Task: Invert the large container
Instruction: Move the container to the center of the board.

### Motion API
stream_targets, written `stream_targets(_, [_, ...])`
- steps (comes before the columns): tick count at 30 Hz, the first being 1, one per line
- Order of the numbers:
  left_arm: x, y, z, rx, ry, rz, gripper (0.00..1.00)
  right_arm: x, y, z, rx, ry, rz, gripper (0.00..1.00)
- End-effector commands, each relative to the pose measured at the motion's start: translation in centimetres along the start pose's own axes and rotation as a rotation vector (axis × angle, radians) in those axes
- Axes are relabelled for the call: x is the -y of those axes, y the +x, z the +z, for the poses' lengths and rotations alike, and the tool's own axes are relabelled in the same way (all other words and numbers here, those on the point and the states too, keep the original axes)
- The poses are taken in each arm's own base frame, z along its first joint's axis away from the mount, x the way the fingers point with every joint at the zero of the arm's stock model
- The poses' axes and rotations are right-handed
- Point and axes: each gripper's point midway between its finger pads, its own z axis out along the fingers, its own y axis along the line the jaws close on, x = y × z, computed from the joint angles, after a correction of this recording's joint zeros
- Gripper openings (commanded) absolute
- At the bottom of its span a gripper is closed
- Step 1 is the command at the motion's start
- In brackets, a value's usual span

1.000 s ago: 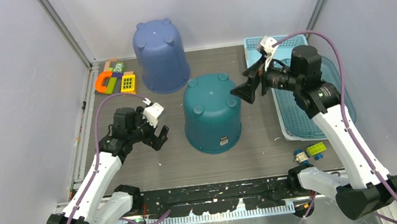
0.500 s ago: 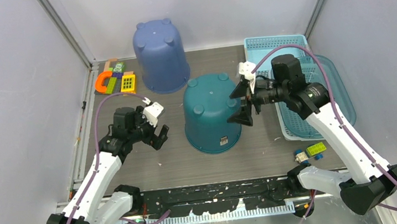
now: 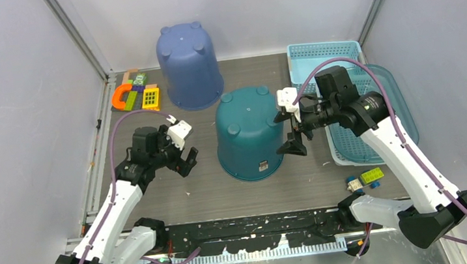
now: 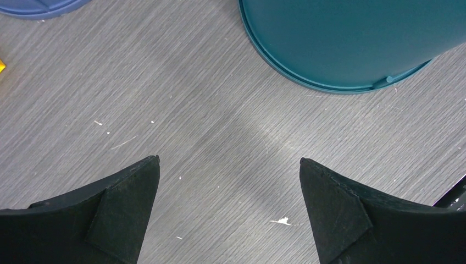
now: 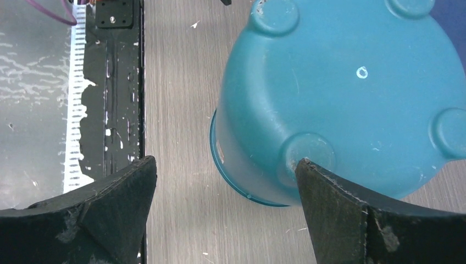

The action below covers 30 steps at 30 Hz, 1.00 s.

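Note:
The large container [image 3: 249, 130] is a teal bucket standing mouth-down in the middle of the table, its four-footed base facing up. My right gripper [image 3: 285, 132] is open right beside its right wall. In the right wrist view the large container [image 5: 340, 93] fills the upper right, and my right gripper [image 5: 226, 160] has one fingertip over a foot of its base and the other over bare table. My left gripper [image 3: 188, 163] hangs open to the left of the bucket, apart from it. In the left wrist view my left gripper [image 4: 229, 160] has only tabletop between its fingers, with the large container [image 4: 351, 38] beyond.
A second, blue bucket [image 3: 190, 64] stands mouth-down at the back. Coloured toy blocks [image 3: 132, 93] lie at the back left. A light blue basket [image 3: 324, 53] and a teal tray [image 3: 403, 120] sit on the right. Small bricks [image 3: 366, 177] lie front right. A black rail [image 3: 247, 229] runs along the near edge.
My right arm has moved towards the front and down, staying at the teal bucket's right side, still open. The left arm has not moved.

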Motion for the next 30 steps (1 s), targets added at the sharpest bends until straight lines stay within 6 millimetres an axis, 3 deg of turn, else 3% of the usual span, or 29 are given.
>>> stream_targets(1, [-0.5, -1.4, -0.1, 0.027, -0.005, 0.012, 1.0, -0.9, 0.7, -0.5, -0.038, -0.049, 0.018, 1.0])
stream_targets(11, [-0.2, -1.1, 0.1, 0.011, 0.019, 0.014, 1.0, -0.3, 0.2, -0.4, 0.016, -0.075, 0.042, 1.0])
stream_targets(16, [-0.3, -1.0, 0.2, 0.006, 0.016, 0.013, 1.0, 1.6, -2.0, -0.2, 0.078, -0.016, 0.099, 1.0])
stream_targets(20, [-0.5, -0.6, 0.5, -0.004, 0.008, 0.015, 1.0, 3.0, -2.5, 0.2, 0.09, 0.04, 0.15, 1.0])
stream_targets(30, [-0.6, -0.4, 0.7, 0.002, -0.001, 0.022, 1.0, 3.7, -4.0, 3.6, 0.03, 0.129, 0.086, 1.0])
